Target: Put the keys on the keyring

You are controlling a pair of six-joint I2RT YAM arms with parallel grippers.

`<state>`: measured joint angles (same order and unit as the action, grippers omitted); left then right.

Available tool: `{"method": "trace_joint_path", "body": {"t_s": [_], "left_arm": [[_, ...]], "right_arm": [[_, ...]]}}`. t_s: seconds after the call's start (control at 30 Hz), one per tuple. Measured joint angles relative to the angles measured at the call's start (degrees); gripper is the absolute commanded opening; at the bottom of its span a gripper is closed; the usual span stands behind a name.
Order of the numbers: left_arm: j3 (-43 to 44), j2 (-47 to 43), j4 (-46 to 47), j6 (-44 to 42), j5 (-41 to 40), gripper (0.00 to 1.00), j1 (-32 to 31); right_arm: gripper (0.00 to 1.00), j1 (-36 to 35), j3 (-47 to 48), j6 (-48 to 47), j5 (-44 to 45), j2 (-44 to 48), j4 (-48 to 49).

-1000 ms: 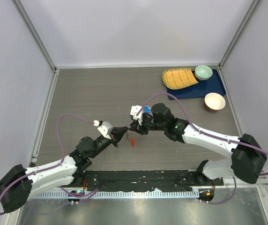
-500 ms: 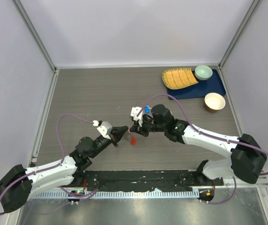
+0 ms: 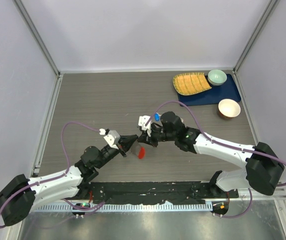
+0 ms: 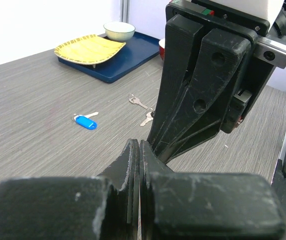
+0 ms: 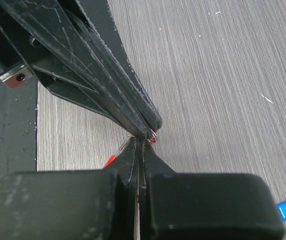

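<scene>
Right now your left gripper (image 3: 134,138) is pressed shut, tip to tip with your right gripper (image 3: 142,136), whose fingers are also fully together. Where they meet, a glint of the keyring (image 5: 152,136) wire shows at the left tips, and its red fob (image 3: 141,152) sits just beside them. You cannot tell whether the right fingers pinch the wire too. Beyond the left tips, on the table (image 4: 43,85), lie the blue-headed key (image 4: 85,121) and two small metal keys (image 4: 139,102), well apart from both grippers

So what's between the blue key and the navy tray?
Nothing. In the left wrist view, the stretch of table from the blue key up to the navy tray is bare wood.
</scene>
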<state>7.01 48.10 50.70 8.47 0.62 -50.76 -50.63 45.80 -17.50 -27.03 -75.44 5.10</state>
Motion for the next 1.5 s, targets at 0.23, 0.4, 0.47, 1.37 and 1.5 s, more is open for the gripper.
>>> {"method": "trace_joint_path", "body": {"t_s": [0.23,0.4,0.47,1.37,1.5], "left_arm": [[0.0,0.0,-0.4,-0.3,-2.1,0.0,0.0],[0.0,-0.6,-1.3,-1.0,-3.8,0.0,-0.2],[0.0,-0.9,-1.3,-1.2,-4.4,0.0,-0.2],[2.2,-2.7,-9.9,-1.7,-15.7,0.0,-0.1],[3.2,-1.8,-11.0,-1.7,-17.1,0.0,-0.1]], "right_arm": [[0.01,0.0,0.3,-0.6,0.1,0.1,-1.0],[0.01,0.0,0.5,-0.5,1.6,1.6,-2.0],[0.01,0.0,0.5,-0.5,2.2,2.2,-2.0],[0.85,0.6,0.5,13.1,14.1,2.8,-0.5],[0.93,2.4,0.5,17.3,15.8,2.8,-0.4]]}}
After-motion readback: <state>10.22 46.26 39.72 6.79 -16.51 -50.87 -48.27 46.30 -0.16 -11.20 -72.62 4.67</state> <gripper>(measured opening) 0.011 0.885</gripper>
